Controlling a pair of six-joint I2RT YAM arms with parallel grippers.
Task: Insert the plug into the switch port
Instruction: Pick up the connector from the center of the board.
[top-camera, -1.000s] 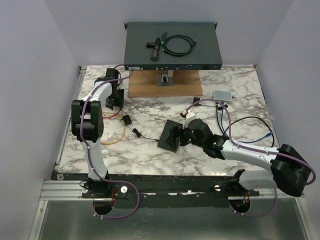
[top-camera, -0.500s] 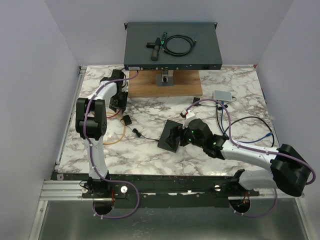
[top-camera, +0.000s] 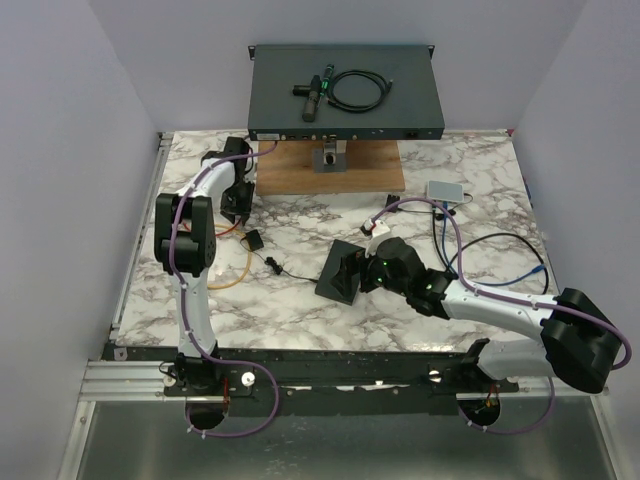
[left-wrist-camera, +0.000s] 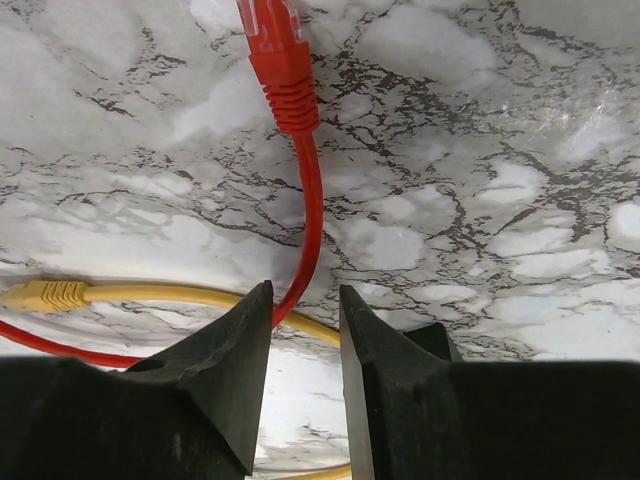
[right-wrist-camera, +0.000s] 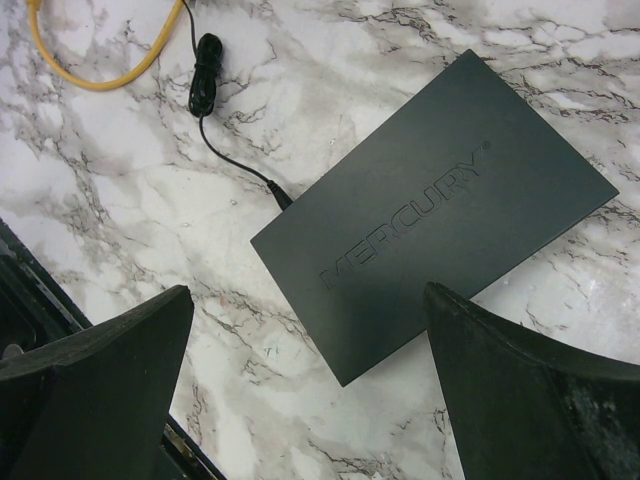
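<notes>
Red plug (left-wrist-camera: 280, 60), nose away from tool (left-wrist-camera: 305, 289)

The left arm (top-camera: 192, 305), made of white links and black joints, rises from its base, bends sharply at the elbow (top-camera: 178, 235) and reaches toward the far left. Its wrist (top-camera: 237, 172) points downward, and the left gripper (left-wrist-camera: 305, 292), with two black wedge-shaped fingers (left-wrist-camera: 235, 360), shows only a narrow gap between them. The right arm (top-camera: 500, 308), of the same build, lies low and stretches leftward toward the middle. The right gripper (right-wrist-camera: 308, 292) points obliquely, its black fingers (right-wrist-camera: 100, 380) spread wide apart.
</notes>
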